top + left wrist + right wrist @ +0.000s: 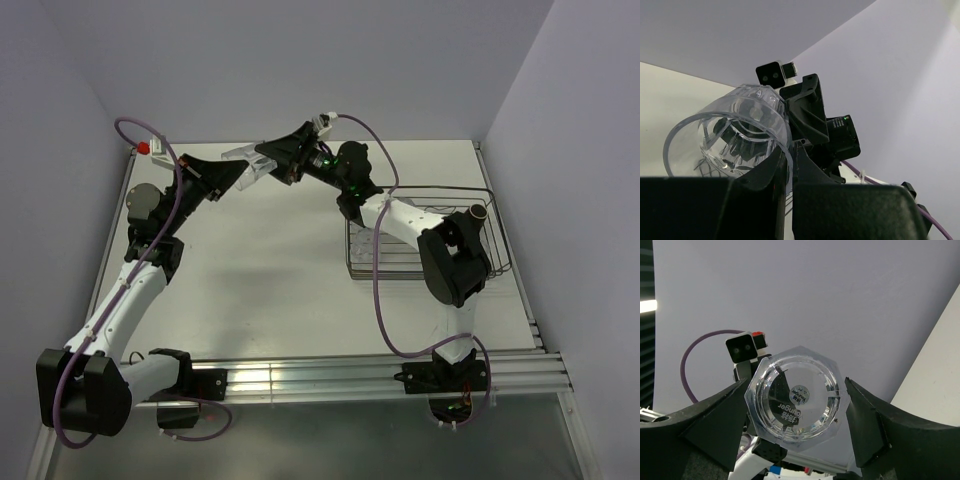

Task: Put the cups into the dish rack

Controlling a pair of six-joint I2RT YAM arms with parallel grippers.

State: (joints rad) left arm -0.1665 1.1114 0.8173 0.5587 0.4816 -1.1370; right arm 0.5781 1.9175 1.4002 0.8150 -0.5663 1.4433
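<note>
The left arm [130, 290] and right arm [400, 215] stretch toward 12 o'clock and meet in mid-air. The left gripper [238, 177] is clamped on the rim of the clear tumbler [250, 165]. The right gripper [796, 400] grips its base. The dish rack [500, 255] sits at 3 o'clock.

Glossy clear tumbler [795, 400], matt black plastic fingers [715, 425]

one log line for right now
phase: mid-air handover | left gripper: shut on cup rim | right gripper: closed on cup base | rack: cup not yet in
</note>
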